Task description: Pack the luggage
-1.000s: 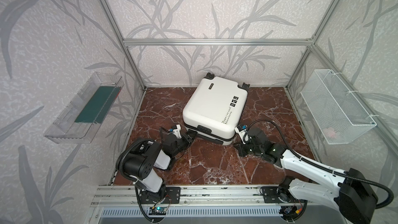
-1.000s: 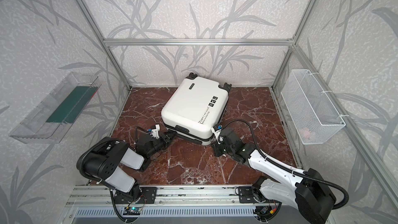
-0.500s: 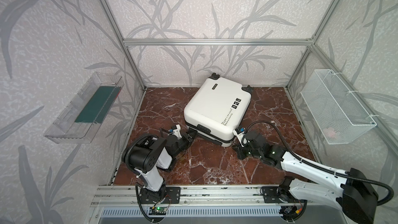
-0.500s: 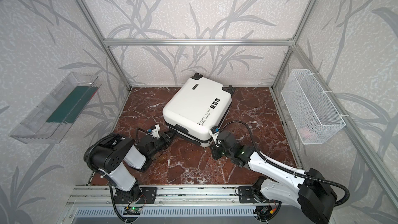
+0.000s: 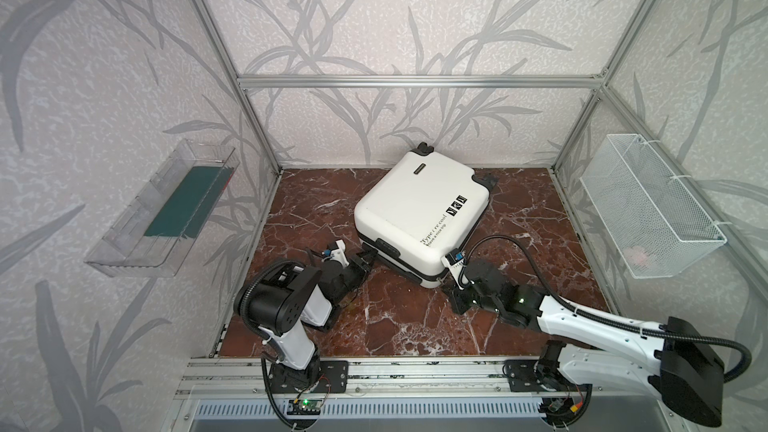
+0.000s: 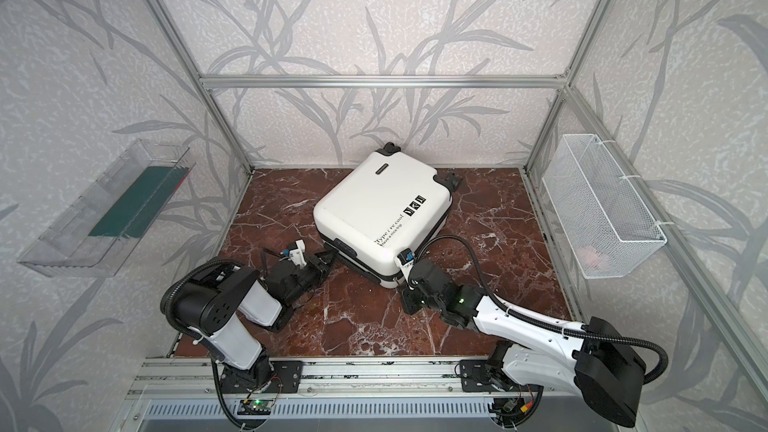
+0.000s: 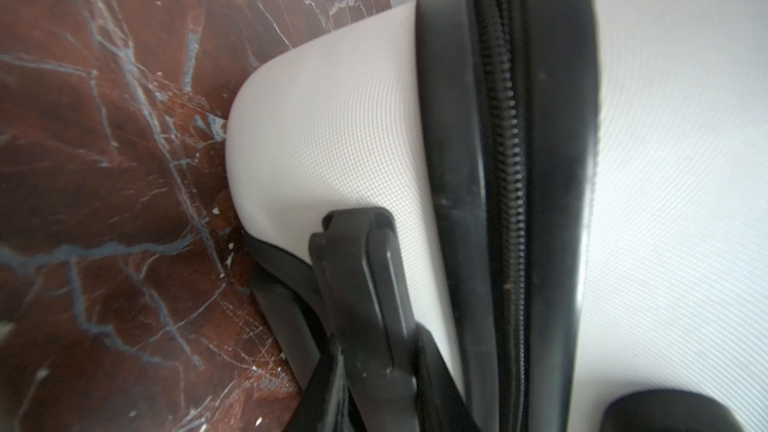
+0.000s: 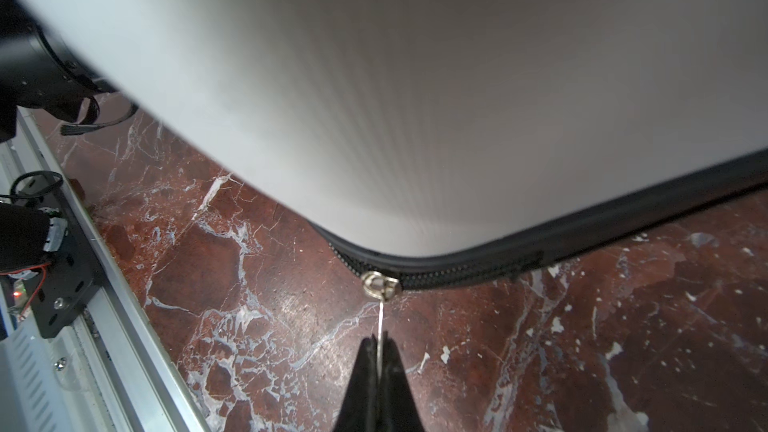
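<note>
The small white hard-shell luggage [image 5: 415, 209] lies closed and flat on the red-brown marble floor [image 5: 415, 326], toward 12 o'clock of it, with its wheels pointing to 1 o'clock. At its 5 o'clock corner the right gripper [image 8: 380, 351] is pinched tight on the thin metal zipper pull [image 8: 380, 317]. At its 8 o'clock side the left gripper [image 5: 368, 258] has its fingers around the black handle beside the black zipper seam [image 7: 505, 201]; whether it grips cannot be told

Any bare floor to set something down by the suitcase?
Bare marble floor between suitcase and left wall; also between suitcase and right wall, and in front between the arms. Crowded along the suitcase's near edge, at left gripper and right gripper.
</note>
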`<action>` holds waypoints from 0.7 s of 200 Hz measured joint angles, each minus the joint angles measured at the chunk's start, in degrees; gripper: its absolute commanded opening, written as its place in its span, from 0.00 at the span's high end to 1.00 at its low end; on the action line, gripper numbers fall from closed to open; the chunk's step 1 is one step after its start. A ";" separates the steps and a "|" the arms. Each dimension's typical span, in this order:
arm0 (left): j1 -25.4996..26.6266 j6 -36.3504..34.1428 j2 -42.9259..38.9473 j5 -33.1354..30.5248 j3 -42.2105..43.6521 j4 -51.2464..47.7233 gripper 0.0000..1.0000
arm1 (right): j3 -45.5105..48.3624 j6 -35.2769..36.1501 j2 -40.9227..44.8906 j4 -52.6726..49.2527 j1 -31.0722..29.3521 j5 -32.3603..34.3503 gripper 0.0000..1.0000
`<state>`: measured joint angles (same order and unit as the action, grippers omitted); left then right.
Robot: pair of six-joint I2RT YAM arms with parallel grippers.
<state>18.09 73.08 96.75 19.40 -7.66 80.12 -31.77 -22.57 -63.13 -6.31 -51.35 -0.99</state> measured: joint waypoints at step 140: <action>19.39 -1.73 -7.23 -17.07 -5.97 -17.64 0.99 | 1.31 -2.91 2.49 -2.14 20.24 -5.31 1.00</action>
<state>37.47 71.35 89.52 2.33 -13.63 62.48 -30.46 -25.47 -60.64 -8.45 -31.11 -6.31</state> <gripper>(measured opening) 0.241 0.048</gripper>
